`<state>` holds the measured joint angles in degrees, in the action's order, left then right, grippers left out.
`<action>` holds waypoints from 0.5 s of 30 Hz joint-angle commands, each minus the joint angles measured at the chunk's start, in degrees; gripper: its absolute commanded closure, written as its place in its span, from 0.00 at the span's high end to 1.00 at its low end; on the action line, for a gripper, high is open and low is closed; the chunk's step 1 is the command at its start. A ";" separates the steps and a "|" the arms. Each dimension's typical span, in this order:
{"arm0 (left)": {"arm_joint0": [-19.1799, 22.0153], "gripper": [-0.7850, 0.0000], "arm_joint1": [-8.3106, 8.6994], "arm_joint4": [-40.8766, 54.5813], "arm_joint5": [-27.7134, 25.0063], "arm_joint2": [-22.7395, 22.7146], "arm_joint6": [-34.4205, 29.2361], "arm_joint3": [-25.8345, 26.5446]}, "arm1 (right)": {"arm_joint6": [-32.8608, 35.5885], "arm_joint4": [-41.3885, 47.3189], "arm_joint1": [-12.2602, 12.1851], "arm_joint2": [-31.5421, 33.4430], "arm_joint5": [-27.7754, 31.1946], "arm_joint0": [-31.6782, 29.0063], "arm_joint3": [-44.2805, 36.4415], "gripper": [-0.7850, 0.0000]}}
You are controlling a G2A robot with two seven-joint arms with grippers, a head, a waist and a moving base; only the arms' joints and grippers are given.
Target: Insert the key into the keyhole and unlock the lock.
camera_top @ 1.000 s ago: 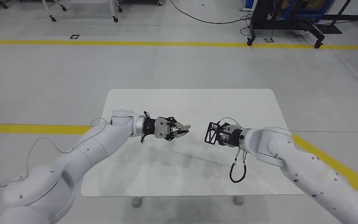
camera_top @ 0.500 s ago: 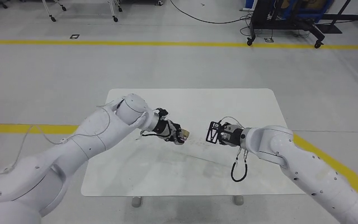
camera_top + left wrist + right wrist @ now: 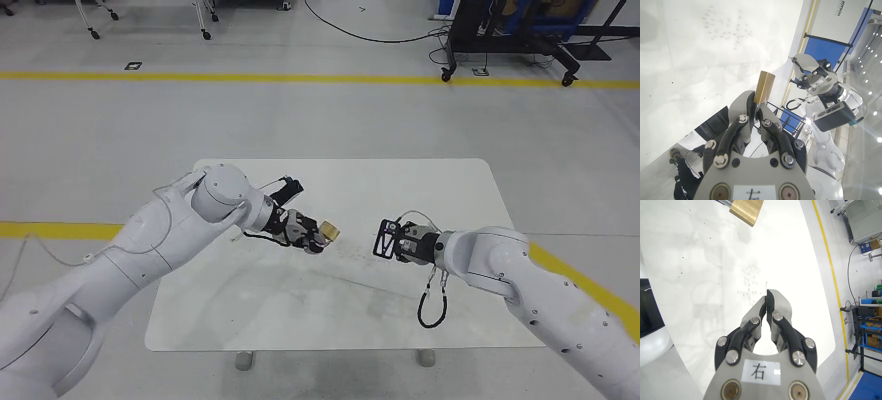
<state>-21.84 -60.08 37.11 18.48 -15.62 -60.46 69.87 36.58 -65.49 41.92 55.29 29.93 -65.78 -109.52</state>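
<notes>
Legible marks, entries as found.

1. Left claw: white label on the base plate, bearing one dark character.
2. Right claw: second white label on the base plate, also one dark character (a different one).
3. White wall panel in the room behind: one line of dark capital lettering, a maker's name, not transcribed.
4. Black cable loop: small white tag, print too small to read.

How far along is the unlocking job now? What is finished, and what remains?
Done: both pieces are picked up. The left hand holds the brass lock by its shackle, above the table; the right hand is shut on a thin blade, apparently the key. In hand: they face each other, apart. Left: closing the gap, inserting the key, turning it.
</notes>
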 commanded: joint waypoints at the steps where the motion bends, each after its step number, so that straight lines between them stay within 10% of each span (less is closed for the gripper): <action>1: 0.03 0.00 -0.01 -0.13 0.05 0.03 0.02 0.01 | 0.00 0.00 0.00 0.00 0.00 0.00 0.00 0.00; 15: 2.28 0.00 -2.43 -26.42 4.37 5.88 -1.01 11.95 | -2.95 0.68 1.52 -0.94 -0.30 0.46 3.66 0.00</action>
<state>-19.59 -62.33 13.47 23.02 -9.83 -60.90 80.67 33.73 -64.85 43.24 54.73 29.58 -65.70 -106.25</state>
